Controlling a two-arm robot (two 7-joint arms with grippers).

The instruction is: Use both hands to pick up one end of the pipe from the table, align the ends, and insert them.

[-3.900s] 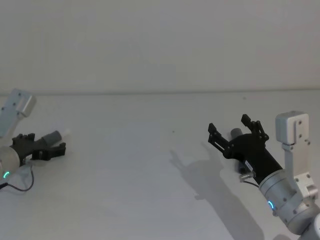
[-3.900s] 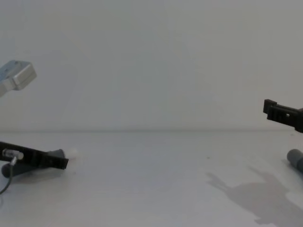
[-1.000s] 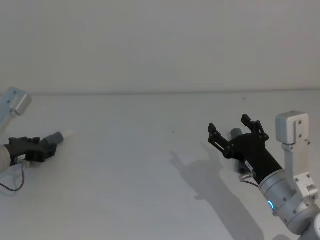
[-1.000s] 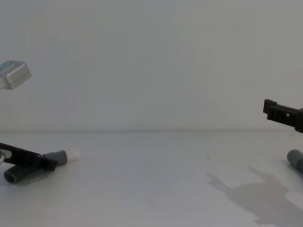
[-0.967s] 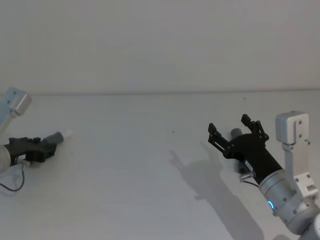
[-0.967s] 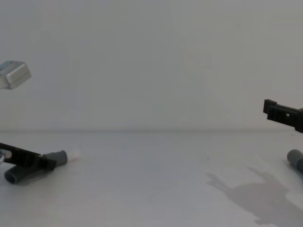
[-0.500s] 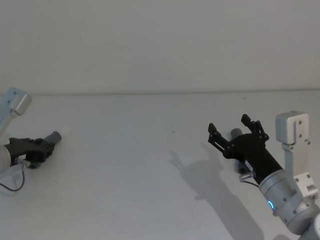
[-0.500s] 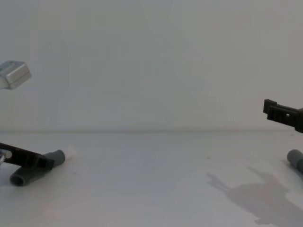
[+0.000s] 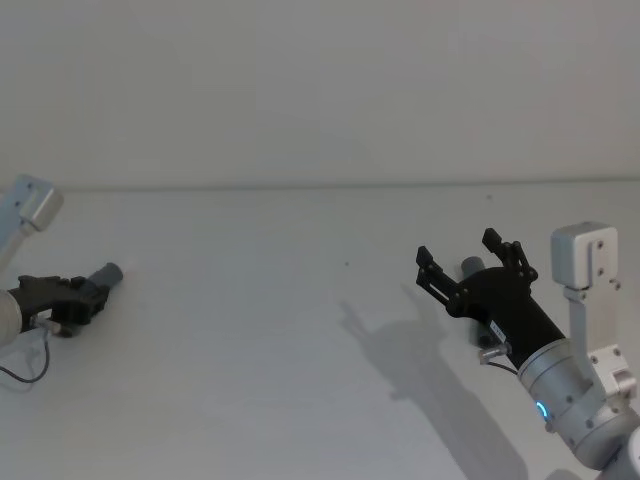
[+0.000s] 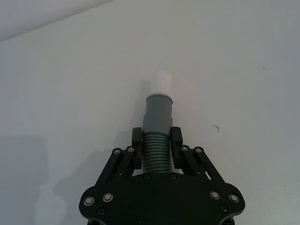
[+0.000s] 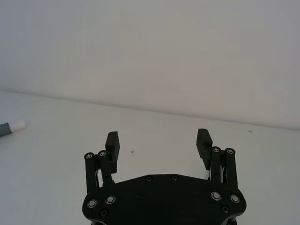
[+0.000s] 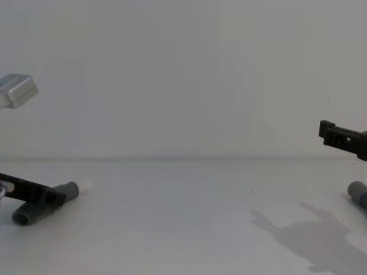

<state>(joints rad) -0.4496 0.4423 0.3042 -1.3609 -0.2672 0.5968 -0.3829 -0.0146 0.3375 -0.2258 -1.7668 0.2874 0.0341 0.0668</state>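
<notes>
Black plastic left gripper (image 10: 157,141) clamps a dark-grey corrugated hose piece (image 10: 156,157); right gripper (image 11: 158,143) gapes above a grey cuff (image 9: 470,266).

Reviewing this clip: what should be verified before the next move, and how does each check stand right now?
1. Left gripper shut on the tipped pipe piece: ok.
2. White tip sticks out clear of the grip: ok.
3. Right gripper open: ok.
4. Second pipe piece grasped: not ok; it lies on the table below the right gripper.
5. Ends aligned: not ok; the two pieces are at opposite sides of the table.
6. Tipped pipe piece lifted off the table: not ok; it still lies on the table.
</notes>
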